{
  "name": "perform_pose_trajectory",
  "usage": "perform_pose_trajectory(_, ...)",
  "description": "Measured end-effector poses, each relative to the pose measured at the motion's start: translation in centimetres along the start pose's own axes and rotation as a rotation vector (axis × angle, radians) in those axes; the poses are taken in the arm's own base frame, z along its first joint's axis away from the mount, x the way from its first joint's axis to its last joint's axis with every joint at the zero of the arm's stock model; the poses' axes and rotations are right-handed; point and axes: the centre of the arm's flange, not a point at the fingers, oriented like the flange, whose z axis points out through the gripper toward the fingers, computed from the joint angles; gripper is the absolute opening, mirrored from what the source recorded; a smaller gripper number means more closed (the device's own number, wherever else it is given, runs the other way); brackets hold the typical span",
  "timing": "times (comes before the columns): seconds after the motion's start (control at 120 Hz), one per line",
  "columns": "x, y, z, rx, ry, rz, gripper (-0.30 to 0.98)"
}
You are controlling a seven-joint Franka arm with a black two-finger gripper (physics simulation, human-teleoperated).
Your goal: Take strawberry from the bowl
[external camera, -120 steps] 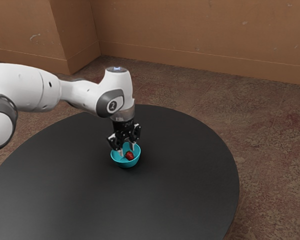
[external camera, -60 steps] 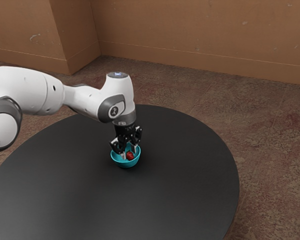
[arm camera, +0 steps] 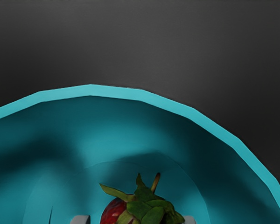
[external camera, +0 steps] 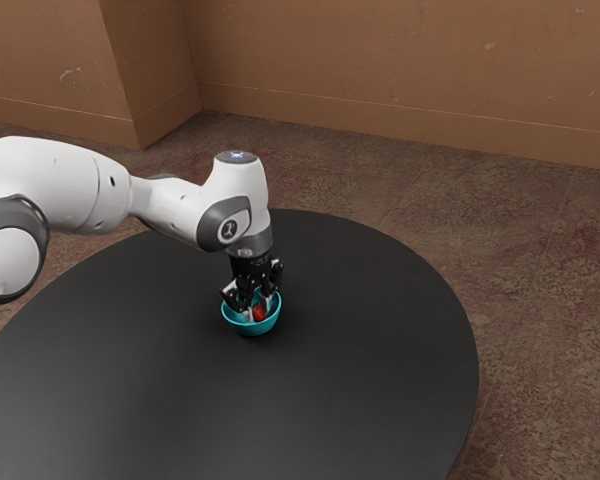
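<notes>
Claw first: it's held pointing down inside the teal bowl, spread about as wide as the berry and a bit more. Nothing looks gripped. The strawberry is straddled by the fingertips, with a sliver of gap seen on one side. On the other, the green leaves come right up to the fingertip, and whether they're being touched can't be told.

As for why it's set up like this: the bowl is sat upright on the black desk, so its wall has to be cleared from above, and a straight-down reach makes sense. The berry is lying on its side low in the bowl, leafy end exposed, and its body is lined up between the fingers, so a squeeze should be taken by the fruit and not just the leaves.

Closing gently looks like what's called for next, then a straight lift. If it's pinched off-centre, the berry could be rolled or slip out.
</notes>
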Motion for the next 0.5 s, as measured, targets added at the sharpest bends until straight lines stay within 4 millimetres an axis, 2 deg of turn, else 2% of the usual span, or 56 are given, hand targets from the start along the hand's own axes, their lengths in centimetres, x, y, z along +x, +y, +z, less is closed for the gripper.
perform_pose_trajectory(0.358, 0.0, 0.0, 0.8, 0.012, 0.002, 0.010, 0.14)
perform_pose_trajectory(0.433, -0.1, 0.0, 0.4, 0.008, 0.003, 0.010, 0.13)
perform_pose_trajectory(0.5, -0.1, 0.0, -0.8, -0.009, 0.009, 0.010, 0.13)
